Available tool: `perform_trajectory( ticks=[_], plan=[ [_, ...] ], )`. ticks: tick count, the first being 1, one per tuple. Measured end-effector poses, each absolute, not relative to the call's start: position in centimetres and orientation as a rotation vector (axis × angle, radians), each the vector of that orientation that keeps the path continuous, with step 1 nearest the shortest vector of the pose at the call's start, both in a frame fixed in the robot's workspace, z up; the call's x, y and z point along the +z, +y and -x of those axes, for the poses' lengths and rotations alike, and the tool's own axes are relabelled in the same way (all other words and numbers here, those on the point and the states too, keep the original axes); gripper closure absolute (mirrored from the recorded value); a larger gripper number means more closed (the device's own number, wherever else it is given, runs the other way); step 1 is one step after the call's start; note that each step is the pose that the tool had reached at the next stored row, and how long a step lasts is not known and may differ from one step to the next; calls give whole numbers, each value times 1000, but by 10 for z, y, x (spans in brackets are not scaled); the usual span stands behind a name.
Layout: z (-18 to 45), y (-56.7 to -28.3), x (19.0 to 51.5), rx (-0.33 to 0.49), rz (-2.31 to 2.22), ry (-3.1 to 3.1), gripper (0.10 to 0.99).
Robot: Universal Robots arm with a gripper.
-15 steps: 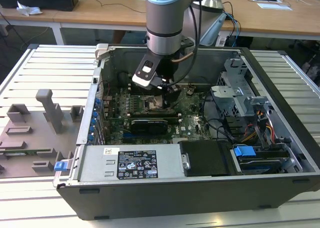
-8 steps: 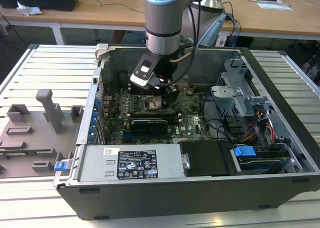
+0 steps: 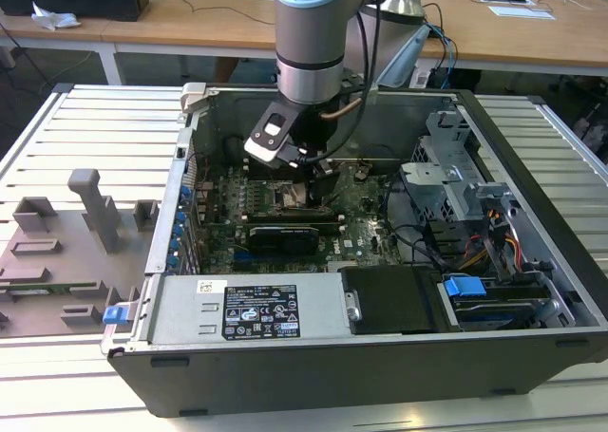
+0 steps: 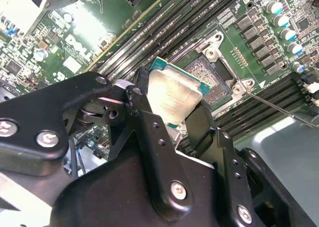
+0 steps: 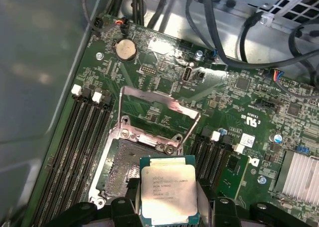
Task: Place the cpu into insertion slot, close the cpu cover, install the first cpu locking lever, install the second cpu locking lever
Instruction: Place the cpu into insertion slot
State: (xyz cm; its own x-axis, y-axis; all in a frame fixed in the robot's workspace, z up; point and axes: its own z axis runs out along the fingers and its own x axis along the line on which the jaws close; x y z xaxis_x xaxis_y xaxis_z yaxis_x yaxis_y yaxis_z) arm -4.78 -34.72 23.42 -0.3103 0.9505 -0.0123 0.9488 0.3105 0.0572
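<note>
Inside the case point(image 3: 313, 375): claw point(image 5: 168, 207) clamped on the cpu point(image 5: 169, 189) by two opposite edges.
insertion slot point(image 5: 122, 174): pins bare, just under the claw, chip partly over it.
cpu cover point(image 5: 159, 101): raised open, just beyond the claw.

Your exterior view looks down from above, well back from the arm's point(image 3: 309, 33) end, taking in the whole open computer case point(image 3: 380, 366). Both wrist views sit close behind the gripper point(image 4: 172, 107), looking past its fingers point(image 4: 149, 132) from different sides; they share the chip point(image 5: 167, 194) held there and the socket point(image 5: 119, 172) just beyond.
</note>
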Motion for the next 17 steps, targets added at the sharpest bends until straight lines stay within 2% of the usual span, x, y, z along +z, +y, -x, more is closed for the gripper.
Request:
perform_trajectory(
  ticks=[17],
  plan=[
    [48, -347, 234, 48, -2050, 2314, 545]
  ],
)
